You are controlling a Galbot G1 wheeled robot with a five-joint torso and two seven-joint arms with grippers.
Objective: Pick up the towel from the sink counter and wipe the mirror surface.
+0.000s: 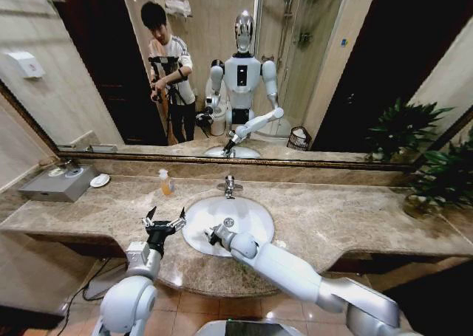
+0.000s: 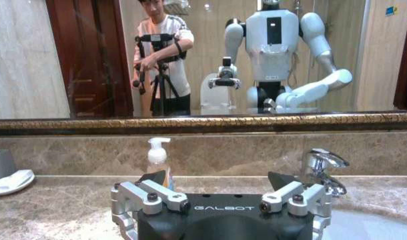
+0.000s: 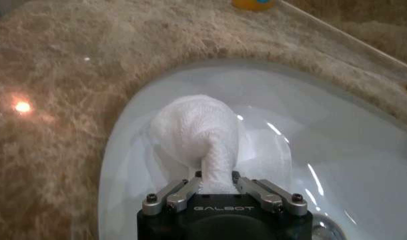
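The white towel (image 3: 197,127) hangs bunched over the white oval basin (image 1: 247,207) of the mottled marble sink counter (image 1: 340,221). My right gripper (image 3: 215,182) is shut on the towel's twisted upper end. In the head view the right gripper (image 1: 213,237) sits over the basin's near-left part. My left gripper (image 1: 164,219) is open with nothing in it, held above the counter just left of the basin. In the left wrist view the left gripper (image 2: 217,185) faces the mirror (image 2: 257,55). The wide mirror (image 1: 332,70) stands behind the counter in a dark gold frame.
A chrome faucet (image 1: 229,186) rises behind the basin. An orange soap bottle (image 1: 164,182) stands to its left. A grey box (image 1: 59,182) and a white dish (image 1: 100,180) sit at the far left. A potted plant (image 1: 443,177) fills the right end.
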